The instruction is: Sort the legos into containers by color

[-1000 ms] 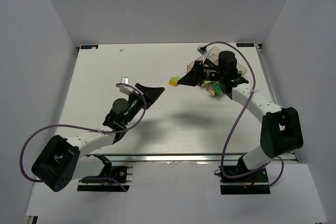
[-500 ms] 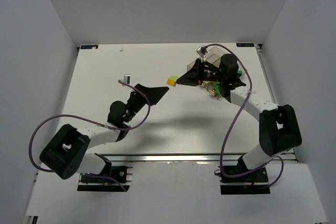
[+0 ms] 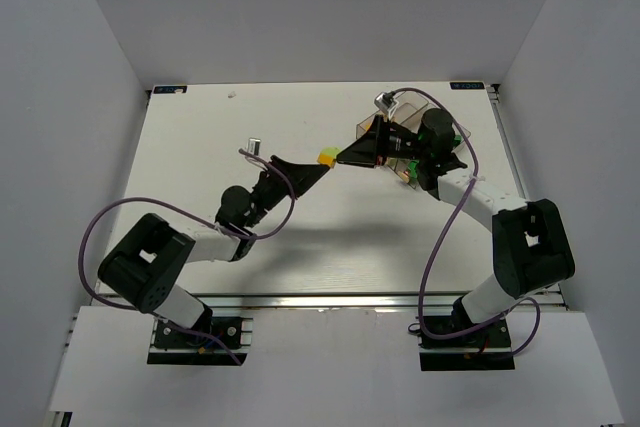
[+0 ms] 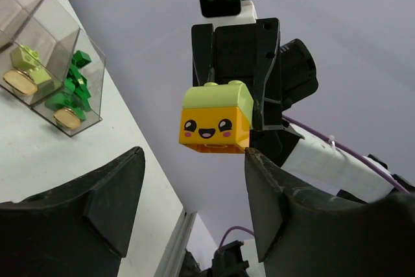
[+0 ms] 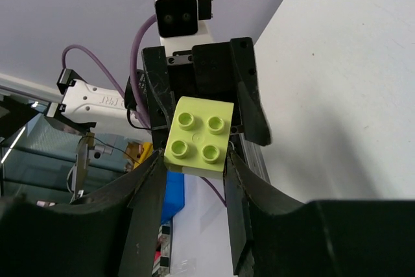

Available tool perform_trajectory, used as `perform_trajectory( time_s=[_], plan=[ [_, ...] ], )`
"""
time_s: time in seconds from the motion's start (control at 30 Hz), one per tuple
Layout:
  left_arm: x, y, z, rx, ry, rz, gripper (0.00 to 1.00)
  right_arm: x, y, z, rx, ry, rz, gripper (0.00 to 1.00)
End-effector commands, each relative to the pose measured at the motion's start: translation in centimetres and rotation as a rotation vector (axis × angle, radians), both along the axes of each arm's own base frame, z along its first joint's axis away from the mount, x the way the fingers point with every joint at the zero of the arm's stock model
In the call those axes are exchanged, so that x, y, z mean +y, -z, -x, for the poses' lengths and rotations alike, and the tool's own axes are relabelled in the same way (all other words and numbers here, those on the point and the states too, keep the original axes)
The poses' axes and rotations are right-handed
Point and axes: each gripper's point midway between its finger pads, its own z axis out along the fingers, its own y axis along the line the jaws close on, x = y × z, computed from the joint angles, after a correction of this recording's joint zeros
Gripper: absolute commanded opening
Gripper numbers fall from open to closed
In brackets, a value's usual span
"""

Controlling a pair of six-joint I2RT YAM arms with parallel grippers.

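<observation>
Most of the sorting looks done. In the left wrist view the containers (image 4: 45,34) at the far right of the worktop (image 3: 200,147) already hold legos: dark green bricks (image 4: 72,85) piled in one bin and a pale lime brick (image 4: 26,60) in the bin beside it. Orange-yellow shapes show through the smoky walls, but I cannot tell which bin they lie in. No loose brick shows on the bare worktop in the top view.

What is left, as far as can be seen, is one stacked pair (image 4: 215,118): a lime brick sitting on an orange-yellow brick with a smiling face. It hangs in the air between the arms, just left of the containers, clamped across its sides by the right pincer (image 5: 194,160). The left pincer (image 4: 192,160) is right at the pair with its fingers apart, one on each side of the orange-yellow half, gripping nothing.

Since the pair mixes two colours, it probably has to be pulled apart, then each half dropped into its own bin.
</observation>
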Motion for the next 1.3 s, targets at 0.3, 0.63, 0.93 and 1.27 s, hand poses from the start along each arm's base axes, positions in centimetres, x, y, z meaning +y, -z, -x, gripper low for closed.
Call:
perform_trajectory(
  time_s=[0.3,0.63,0.93,1.27],
  plan=[
    [0.2,-5.0,1.7,-0.141,0.091,0.211,0.51,0.5,0.3,0.4,-0.086,-0.033,0.014,0.00],
    [0.7,-5.7,2.0,-0.148,0.095,0.269,0.61,0.4,1.0,0.5,-0.125,-0.040,0.041,0.00],
    [1.6,-6.0,2.2,-0.155,0.072,0.290,0.61,0.2,1.7,0.7,-0.131,-0.044,0.062,0.00],
    [1.8,-6.5,2.6,-0.173,0.086,0.310,0.56,0.1,2.4,0.8,-0.113,-0.042,0.072,0.00]
  ],
)
